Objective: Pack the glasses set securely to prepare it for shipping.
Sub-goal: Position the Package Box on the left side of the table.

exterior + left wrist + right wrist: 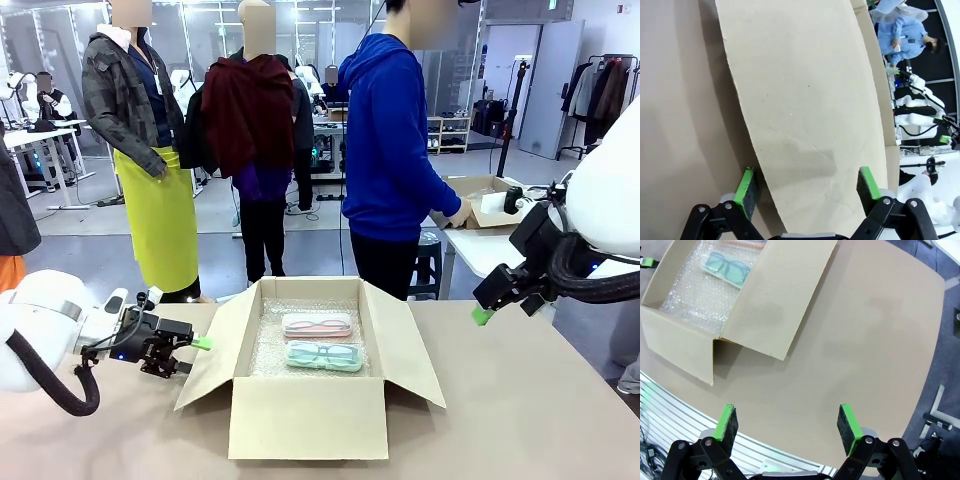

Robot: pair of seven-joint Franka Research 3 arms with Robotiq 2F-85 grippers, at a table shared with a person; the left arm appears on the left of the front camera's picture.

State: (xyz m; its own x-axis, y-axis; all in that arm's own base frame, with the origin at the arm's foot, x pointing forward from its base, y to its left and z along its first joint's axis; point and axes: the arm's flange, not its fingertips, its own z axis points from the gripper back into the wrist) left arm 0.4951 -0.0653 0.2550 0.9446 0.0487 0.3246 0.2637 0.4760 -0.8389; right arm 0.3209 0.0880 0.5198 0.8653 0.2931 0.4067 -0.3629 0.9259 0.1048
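Cases loaded, box not closed yet.
Pink case (317,324) and green case (323,355) lie on bubble wrap in box (306,418); flaps folded outward. Left gripper (805,191) wide at left flap, right gripper (787,426) wide, empty.

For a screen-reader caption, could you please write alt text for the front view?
An open cardboard box on the table holds a pink case and a mint green case on bubble wrap. The left gripper and right gripper flank it, both open and empty.

Both cases (320,340) — inside open box (307,415)
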